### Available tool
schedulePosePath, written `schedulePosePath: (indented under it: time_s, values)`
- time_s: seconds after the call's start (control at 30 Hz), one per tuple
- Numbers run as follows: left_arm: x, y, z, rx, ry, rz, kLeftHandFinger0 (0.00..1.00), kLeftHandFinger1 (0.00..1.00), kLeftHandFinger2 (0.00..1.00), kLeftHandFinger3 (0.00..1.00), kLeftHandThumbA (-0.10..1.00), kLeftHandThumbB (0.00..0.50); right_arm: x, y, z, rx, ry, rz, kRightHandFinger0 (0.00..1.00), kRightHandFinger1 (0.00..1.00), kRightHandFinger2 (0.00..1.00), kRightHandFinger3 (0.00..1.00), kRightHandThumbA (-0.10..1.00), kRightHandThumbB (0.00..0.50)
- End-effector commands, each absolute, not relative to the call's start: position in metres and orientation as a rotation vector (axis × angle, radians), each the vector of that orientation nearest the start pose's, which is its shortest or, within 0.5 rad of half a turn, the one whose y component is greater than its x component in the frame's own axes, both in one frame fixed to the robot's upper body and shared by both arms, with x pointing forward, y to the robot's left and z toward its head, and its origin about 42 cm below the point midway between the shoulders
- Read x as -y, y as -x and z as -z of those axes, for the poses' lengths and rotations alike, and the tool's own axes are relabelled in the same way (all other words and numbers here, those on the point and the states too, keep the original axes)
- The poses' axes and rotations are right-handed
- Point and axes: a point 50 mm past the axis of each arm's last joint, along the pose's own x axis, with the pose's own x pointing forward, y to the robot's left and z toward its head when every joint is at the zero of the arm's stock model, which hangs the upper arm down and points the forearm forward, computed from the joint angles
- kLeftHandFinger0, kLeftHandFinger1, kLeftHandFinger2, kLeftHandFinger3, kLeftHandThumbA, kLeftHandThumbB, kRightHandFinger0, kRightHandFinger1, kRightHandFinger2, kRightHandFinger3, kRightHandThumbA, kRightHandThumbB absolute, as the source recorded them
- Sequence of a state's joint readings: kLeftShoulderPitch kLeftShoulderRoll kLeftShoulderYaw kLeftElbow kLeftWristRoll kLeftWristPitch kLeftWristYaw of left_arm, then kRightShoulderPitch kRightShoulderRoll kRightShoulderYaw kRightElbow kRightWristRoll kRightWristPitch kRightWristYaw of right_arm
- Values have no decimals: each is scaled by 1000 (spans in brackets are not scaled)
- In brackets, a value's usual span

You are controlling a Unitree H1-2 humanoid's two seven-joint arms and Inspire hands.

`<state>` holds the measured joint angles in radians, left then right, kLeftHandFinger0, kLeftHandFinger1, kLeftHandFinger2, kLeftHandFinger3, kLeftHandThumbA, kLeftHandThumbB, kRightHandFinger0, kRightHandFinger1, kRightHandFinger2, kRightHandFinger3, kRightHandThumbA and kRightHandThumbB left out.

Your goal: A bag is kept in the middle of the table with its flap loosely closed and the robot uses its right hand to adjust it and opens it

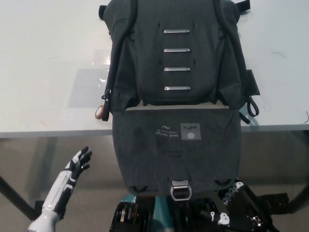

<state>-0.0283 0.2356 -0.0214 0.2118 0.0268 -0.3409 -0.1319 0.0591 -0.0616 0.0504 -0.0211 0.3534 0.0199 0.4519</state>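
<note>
Bag [176, 87]: one, flap [176, 150] hanging; left hand [79, 160] fingers spread, right hand [236, 193] unclear.

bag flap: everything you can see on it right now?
The flap is dark grey woven-looking fabric, folded open toward the robot and hanging over the table front edge, inner side up. It shows a white logo, a grey square patch and a metal buckle at its lower edge, with two small dark loops beside it. The right hand is at its lower right corner; contact unclear. The left hand is apart, at lower left.
</note>
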Motion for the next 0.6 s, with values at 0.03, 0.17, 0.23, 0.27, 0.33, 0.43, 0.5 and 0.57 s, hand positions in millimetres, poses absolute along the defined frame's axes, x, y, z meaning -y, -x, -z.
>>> schedulePosePath:
  time_s: [0.03,0.17,0.23,0.27,0.33,0.43,0.5,0.57]
  values:
    - [-279,-281,-73,181,-293,247,1000,1000,1000,1000,1000,492,197,-267,-99,81,-256,-476,1000,1000,1000,1000,1000,294]
    - [-278,-284,-69,168,-299,260,1000,1000,1000,1000,1000,500,199,-268,-98,75,-242,-468,1000,1000,1000,1000,1000,284]
    - [-278,-283,-67,163,-306,260,1000,1000,1000,1000,1000,500,199,-267,-98,69,-242,-467,1000,1000,1000,1000,1000,287]
    - [-278,-283,-66,160,-305,259,1000,1000,1000,1000,1000,500,199,-267,-98,70,-240,-470,1000,1000,1000,1000,1000,282]
    - [-279,-283,-64,155,-298,260,1000,1000,1000,1000,1000,500,200,-268,-98,69,-238,-479,1000,1000,1000,1000,1000,267]
    - [-278,-285,-63,152,-300,263,1000,1000,1000,1000,1000,500,200,-268,-99,60,-228,-479,1000,1000,1000,1000,1000,281]
    - [-278,-283,-63,146,-294,266,1000,1000,1000,1000,1000,500,201,-268,-99,52,-217,-483,1000,1000,1000,1000,1000,289]
    - [-278,-284,-63,146,-298,269,1000,1000,1000,1000,1000,500,201,-268,-99,52,-216,-485,1000,1000,1000,1000,1000,285]
